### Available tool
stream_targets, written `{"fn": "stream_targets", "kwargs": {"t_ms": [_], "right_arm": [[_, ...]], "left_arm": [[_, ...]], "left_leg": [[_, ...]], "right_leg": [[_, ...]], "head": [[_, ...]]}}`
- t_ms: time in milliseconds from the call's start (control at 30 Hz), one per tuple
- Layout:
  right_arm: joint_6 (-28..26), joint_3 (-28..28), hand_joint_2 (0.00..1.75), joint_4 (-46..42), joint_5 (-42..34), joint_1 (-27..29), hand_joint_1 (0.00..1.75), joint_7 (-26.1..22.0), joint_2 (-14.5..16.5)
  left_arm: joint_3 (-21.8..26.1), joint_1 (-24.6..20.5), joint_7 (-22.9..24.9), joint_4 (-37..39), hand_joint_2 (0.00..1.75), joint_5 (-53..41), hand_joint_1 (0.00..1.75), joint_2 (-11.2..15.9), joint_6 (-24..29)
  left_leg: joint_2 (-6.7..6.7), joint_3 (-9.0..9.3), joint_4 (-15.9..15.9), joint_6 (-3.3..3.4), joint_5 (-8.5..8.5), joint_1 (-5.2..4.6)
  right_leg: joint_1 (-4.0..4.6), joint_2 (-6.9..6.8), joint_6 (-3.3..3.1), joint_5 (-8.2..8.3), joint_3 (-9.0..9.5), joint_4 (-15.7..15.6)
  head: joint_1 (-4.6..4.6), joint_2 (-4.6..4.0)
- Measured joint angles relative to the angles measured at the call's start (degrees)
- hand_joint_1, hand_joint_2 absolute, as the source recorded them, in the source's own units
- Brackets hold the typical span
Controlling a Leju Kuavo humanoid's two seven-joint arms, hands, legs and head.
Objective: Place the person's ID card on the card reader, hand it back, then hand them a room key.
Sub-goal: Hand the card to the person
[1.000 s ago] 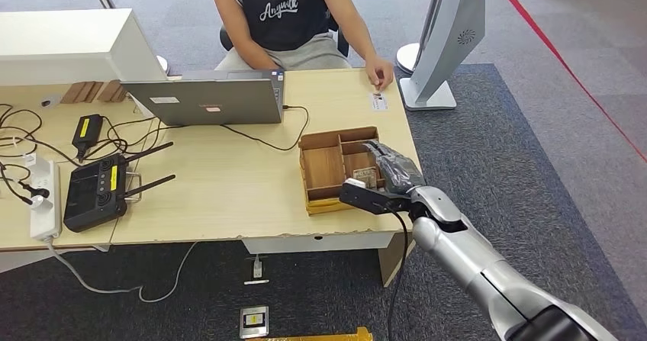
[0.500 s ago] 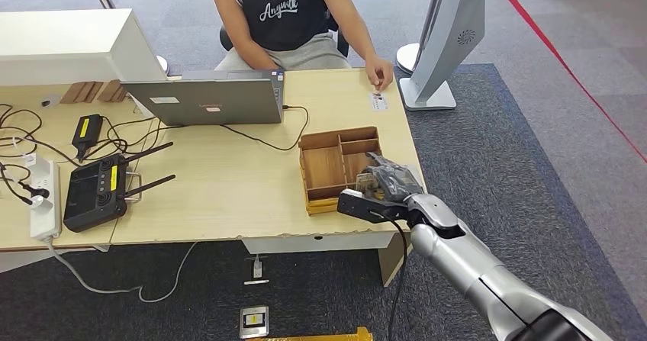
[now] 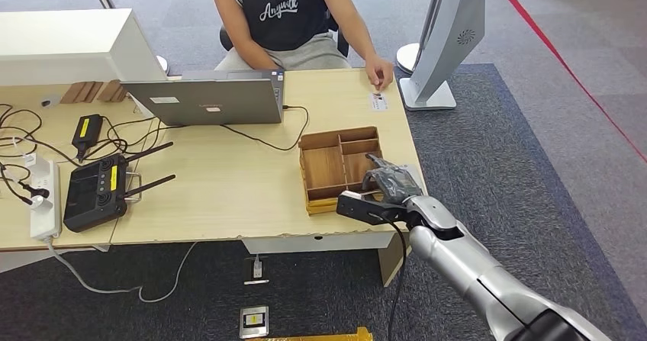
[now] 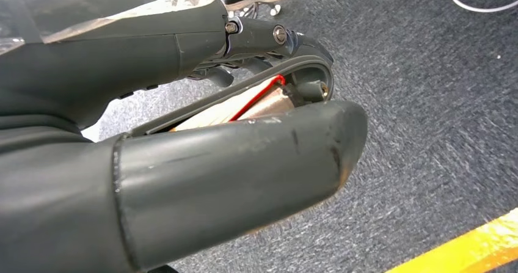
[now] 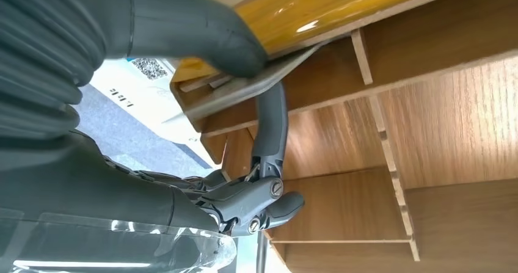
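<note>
Wooden tray [image 3: 323, 165], split into compartments, sits near the desk's [image 3: 229, 181] right front corner, with open carpet [image 3: 519, 150] beyond the edge. The right hand [image 3: 387, 182] reaches into the tray's near right compartment, thumb and a finger pinching a thin grey card [image 5: 244, 87] at the tray wall. The left hand [image 4: 183, 163] hangs over carpet, fingers curled in around nothing. The person's hand [image 3: 379, 72] rests near the desk's far right edge.

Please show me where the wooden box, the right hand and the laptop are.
wooden box [image 3: 323, 167], head view, floor of its large compartment
right hand [image 3: 387, 182], head view, back of the hand at the box
laptop [image 3: 206, 101], head view, back of its lid
</note>
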Motion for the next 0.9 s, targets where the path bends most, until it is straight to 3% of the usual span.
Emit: {"fn": "stream_targets", "kwargs": {"t_ms": [33,100,567,900], "right_arm": [[-0.1,0.0,1.75,0.1,0.0,0.0,1.7,0.0,0.1],[-0.4,0.1,1.75,0.3,0.1,-0.1,1.75,-0.1,0.3],[-6.4,0.3,1.75,0.9,1.3,-1.3,1.75,0.0,1.7],[-8.0,-0.8,1.75,-3.8,4.2,-2.3,1.75,4.6,0.2]], "left_arm": [[0.0,0.0,0.1,0.0,0.0,0.0,0.0,0.0,0.1],[0.0,0.0,0.5,0.0,0.0,0.0,0.0,0.0,0.1],[0.0,0.0,1.2,0.0,0.0,0.5,0.0,0.0,0.5],[0.0,0.0,0.3,0.0,0.0,-0.4,0.0,0.0,0.6]], "left_leg": [[0.0,0.0,0.0,0.0,0.0,0.0],[0.0,0.0,0.0,0.0,0.0,0.0],[0.0,0.01,0.0,0.0,0.0,0.0],[0.0,0.01,0.0,0.0,0.0,0.0]], "right_leg": [[0.0,0.0,0.0,0.0,0.0,0.0],[0.0,0.0,0.0,0.0,0.0,0.0],[0.0,0.0,0.0,0.0,0.01,0.0],[0.0,0.0,0.0,0.01,0.01,0.0]], "head": [[0.0,0.0],[0.0,0.0],[0.0,0.0],[0.0,0.0]]}}
